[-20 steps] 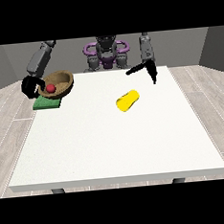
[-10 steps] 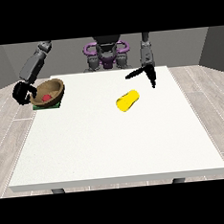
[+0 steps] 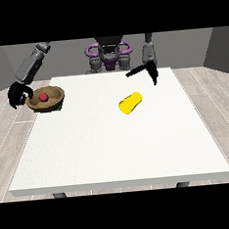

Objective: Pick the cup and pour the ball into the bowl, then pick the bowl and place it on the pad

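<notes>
The brown bowl (image 3: 47, 99) rests at the table's far left with the red ball (image 3: 43, 97) inside it. It covers the green pad (image 3: 60, 107), of which only a sliver shows under its right side. The hand at the view's left (image 3: 17, 93) is curled around the bowl's left rim. The yellow cup (image 3: 130, 103) lies on its side near the table's middle. Above and behind the cup, the hand at the view's right (image 3: 151, 70) hangs open and holds nothing.
The white table (image 3: 119, 150) stretches wide toward the camera. The robot's torso (image 3: 109, 55) stands behind the far edge. Grey floor surrounds the table.
The bowl with the ball has come down and to the left onto the green pad, carried by the hand at the view's left. The other hand has risen slightly.
</notes>
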